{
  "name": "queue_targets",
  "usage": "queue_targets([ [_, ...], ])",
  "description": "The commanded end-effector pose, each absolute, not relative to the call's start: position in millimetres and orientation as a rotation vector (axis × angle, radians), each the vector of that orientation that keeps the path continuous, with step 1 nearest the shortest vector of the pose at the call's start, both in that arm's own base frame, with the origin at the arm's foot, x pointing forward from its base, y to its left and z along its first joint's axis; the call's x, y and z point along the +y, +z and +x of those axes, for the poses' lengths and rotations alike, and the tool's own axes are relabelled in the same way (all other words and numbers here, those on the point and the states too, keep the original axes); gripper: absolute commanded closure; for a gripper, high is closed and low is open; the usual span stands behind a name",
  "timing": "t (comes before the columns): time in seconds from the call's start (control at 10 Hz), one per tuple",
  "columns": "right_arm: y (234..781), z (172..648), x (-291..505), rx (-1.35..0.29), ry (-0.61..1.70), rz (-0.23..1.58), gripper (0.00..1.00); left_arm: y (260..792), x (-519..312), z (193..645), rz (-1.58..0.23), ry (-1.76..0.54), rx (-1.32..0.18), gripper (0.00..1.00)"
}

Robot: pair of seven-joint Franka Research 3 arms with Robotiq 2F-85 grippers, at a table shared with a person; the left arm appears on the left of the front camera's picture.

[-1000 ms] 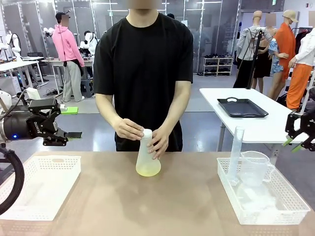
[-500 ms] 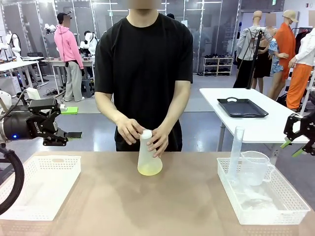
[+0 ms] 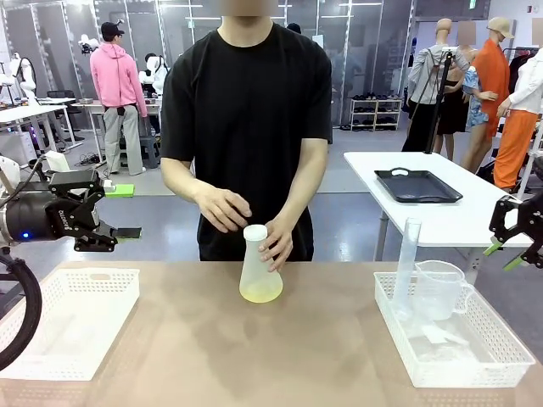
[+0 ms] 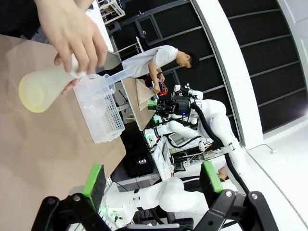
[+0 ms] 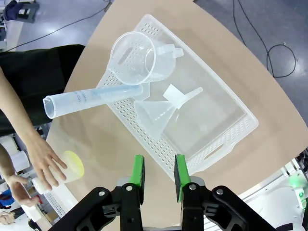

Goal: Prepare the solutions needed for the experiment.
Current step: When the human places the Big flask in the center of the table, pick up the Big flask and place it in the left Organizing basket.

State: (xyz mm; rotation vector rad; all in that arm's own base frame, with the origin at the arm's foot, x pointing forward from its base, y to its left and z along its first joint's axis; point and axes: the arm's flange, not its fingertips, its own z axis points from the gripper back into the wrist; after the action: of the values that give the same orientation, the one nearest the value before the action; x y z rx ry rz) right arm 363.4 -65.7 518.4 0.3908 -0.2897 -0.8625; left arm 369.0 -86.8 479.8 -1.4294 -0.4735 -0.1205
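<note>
A frosted white conical flask [image 3: 259,270] with a white cap stands at the table's middle, near the far edge. A shallow layer of pale yellow solution [image 3: 260,294] lies in its bottom. One of the person's hands [image 3: 275,244] holds the flask's side, while the other [image 3: 221,209] hovers just above and beside the cap. My left gripper [image 3: 119,212] hangs open above the left tray, well away from the flask. In the left wrist view the flask [image 4: 44,85] lies far ahead of that gripper [image 4: 153,179]. My right gripper [image 5: 159,173] stands narrowly open and holds nothing, above the right tray's near rim.
A white perforated tray [image 3: 399,339] at the right holds a clear beaker [image 3: 439,288], a measuring cylinder [image 3: 407,259] and a funnel [image 5: 159,113]. Another white tray [image 3: 85,280] sits at the left. Bare tabletop lies in front of the flask.
The person's hand at picture left has lifted off the flask's cap, and the flask has slid slightly to the right. Both arms have stayed still.
</note>
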Motion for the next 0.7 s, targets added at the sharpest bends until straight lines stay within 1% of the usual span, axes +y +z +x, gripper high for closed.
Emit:
queue_targets([
  [0.0, 520.1, 364.6, -66.6, -0.292, -0.864, 0.392, 0.66, 481.3, -89.9, 368.6, -1.433, -0.118, -0.469, 0.0],
  [0.6, 520.1, 364.6, -66.6, -0.292, -0.864, 0.392, 0.66, 481.3, -89.9, 368.6, -1.433, -0.118, -0.469, 0.0],
])
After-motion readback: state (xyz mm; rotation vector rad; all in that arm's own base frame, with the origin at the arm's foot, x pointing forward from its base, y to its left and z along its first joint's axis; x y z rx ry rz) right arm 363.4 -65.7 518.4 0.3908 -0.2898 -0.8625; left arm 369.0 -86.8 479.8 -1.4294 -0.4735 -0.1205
